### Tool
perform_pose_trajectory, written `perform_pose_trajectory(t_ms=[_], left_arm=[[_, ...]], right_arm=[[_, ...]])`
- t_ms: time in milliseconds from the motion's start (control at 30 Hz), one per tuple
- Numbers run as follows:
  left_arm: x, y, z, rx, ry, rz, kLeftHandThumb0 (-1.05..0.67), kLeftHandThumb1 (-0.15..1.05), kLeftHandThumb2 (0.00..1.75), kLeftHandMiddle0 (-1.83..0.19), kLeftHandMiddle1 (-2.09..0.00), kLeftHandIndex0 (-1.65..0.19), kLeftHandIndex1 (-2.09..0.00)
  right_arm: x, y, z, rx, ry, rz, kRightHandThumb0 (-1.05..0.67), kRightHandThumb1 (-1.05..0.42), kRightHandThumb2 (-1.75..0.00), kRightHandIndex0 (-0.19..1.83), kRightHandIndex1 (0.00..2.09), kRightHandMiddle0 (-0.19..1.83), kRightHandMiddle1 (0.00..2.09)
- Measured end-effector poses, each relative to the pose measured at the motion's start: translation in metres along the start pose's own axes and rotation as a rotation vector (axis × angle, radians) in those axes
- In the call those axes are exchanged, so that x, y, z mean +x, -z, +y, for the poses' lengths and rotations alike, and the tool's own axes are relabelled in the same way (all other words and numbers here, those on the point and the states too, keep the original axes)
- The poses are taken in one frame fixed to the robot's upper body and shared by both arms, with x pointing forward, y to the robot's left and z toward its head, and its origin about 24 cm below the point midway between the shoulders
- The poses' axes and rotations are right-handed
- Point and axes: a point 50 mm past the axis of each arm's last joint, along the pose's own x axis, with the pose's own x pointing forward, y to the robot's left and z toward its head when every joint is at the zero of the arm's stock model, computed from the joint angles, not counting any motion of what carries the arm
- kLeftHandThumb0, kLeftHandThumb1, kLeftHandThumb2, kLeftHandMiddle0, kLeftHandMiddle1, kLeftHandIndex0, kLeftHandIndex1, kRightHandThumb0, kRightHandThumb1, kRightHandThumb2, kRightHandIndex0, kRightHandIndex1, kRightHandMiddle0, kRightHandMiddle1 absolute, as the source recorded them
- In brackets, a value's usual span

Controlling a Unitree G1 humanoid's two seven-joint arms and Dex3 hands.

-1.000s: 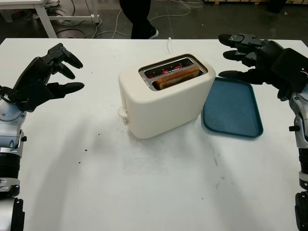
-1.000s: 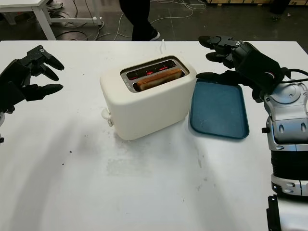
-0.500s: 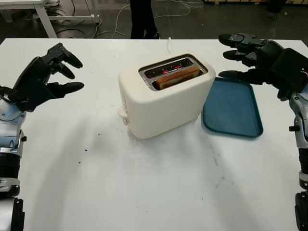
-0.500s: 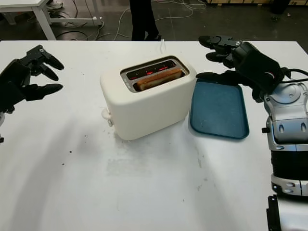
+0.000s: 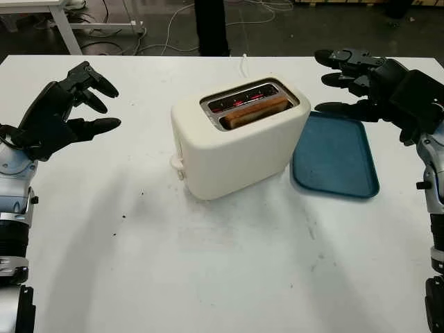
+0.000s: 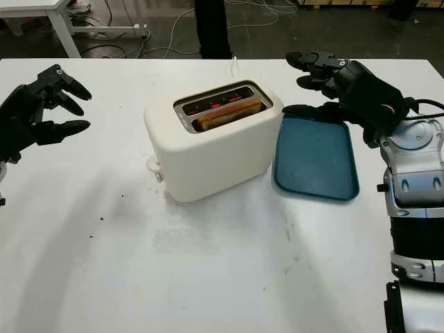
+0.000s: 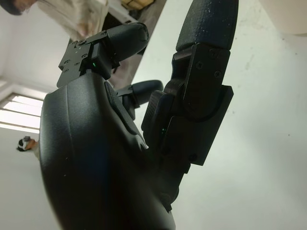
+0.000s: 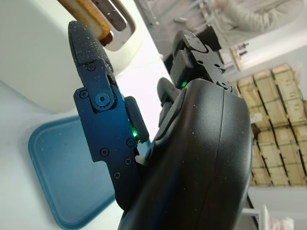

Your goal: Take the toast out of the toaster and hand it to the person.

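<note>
Left hand (image 5: 59, 114): raised above the white table (image 5: 208, 277), well to the left of the toaster; open, holding nothing, touching nothing.
Toaster (image 5: 239, 139): cream, between the two hands, well apart from the left, close to the right one's fingertips; coils glowing red in the far slot.
Toast (image 5: 255, 111): upright in the near slot, top edge poking out; nearer the right hand than the left, untouched.
Tray (image 5: 334, 156): blue, flat on the table, just beside the toaster, below and in front of the right hand.
Right hand (image 5: 368, 83): held in the air over the tray's far edge; open, grasping nothing.
Person (image 5: 211, 28): dark legs beyond the table's far edge, far from both hands.
</note>
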Motion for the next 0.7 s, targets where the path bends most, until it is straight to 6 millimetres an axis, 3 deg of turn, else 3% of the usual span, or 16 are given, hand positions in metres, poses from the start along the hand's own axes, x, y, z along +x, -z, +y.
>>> perform_pose_trajectory(t_ms=[700], left_arm=[[0.0, 0.0, 0.0001, 0.001, -0.003, 0.0, -1.05, 0.92, 0.23, -0.1, -1.66, -0.07, -1.56]], right_arm=[[0.0, 0.0, 0.0, -0.002, 0.001, 0.001, -0.71, -0.8, 0.0, 0.0, 0.62, 0.32, 0.01]])
